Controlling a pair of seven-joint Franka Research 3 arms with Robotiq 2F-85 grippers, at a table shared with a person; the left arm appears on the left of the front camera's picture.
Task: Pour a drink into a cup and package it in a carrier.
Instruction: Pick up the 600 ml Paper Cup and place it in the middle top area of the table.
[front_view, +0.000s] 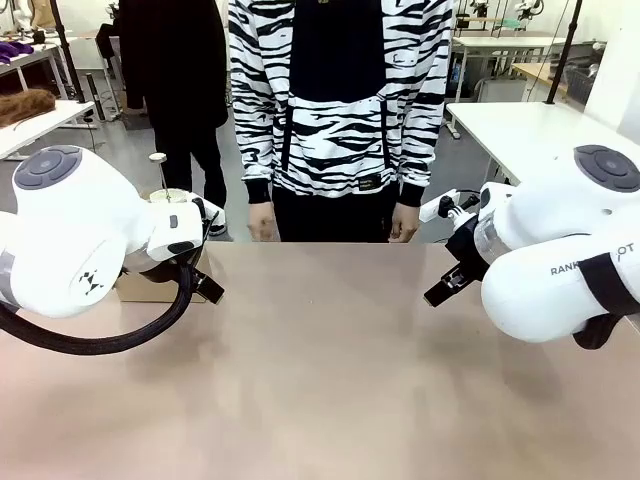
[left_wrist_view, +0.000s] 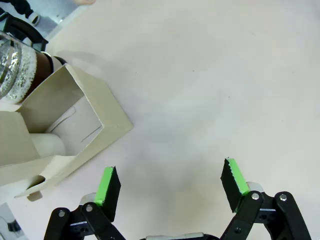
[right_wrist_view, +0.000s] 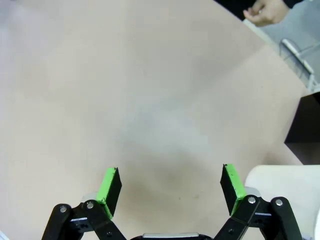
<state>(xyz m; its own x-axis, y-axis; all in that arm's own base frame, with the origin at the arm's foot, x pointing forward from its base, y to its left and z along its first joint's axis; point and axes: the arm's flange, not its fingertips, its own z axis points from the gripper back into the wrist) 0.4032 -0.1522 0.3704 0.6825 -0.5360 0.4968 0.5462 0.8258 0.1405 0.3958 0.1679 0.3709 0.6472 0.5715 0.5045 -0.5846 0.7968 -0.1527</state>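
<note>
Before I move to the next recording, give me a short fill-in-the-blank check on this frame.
1. The robot's left hand hangs over the tan table with its jaws ___.
2. The robot's right hand grips ___.
3. The low brown cardboard carrier and the clear glass jug of dark reddish-brown drink stand on the robot's ___ side of the table.
4. The person in the black-and-white striped top stands at the table's ___ side.
Missing words: open; nothing; left; far.
</note>
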